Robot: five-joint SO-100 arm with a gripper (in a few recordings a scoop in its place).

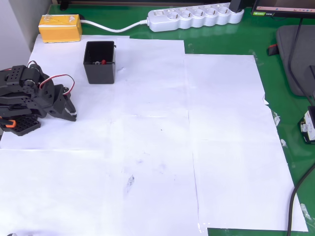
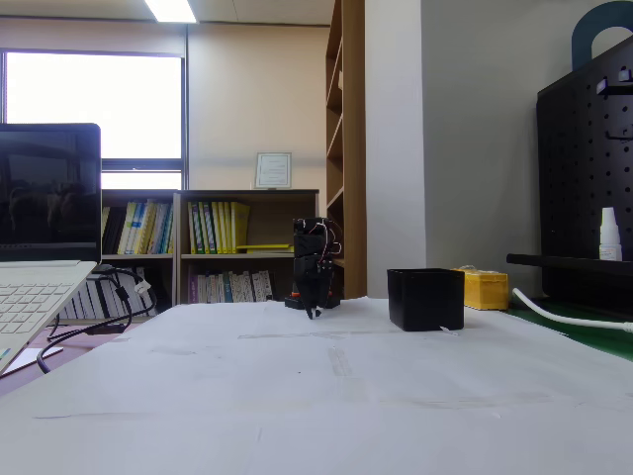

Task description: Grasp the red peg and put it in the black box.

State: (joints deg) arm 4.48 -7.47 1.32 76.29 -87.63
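Black box (image 1: 100, 62) stands upright on the white paper sheets (image 1: 147, 147) near the table's upper left in the overhead view, open top up. Inside it, on the floor of the hollow, lies the red peg (image 1: 103, 62), tiny, beside a small pale speck I cannot identify. In the fixed view the box (image 2: 425, 299) shows as a dark square block, its inside hidden. The arm is folded low at the left edge of the overhead view, its gripper (image 1: 71, 114) pointing down toward the paper, well apart from the box and holding nothing; fingers seem drawn together, but too small and dark to tell for sure. In the fixed view the gripper (image 2: 312, 309) hangs tip-down just over the paper. A yellow block (image 1: 60, 28) sits behind the box, a white power strip (image 1: 194, 18) beyond it on the green mat (image 1: 275, 73).
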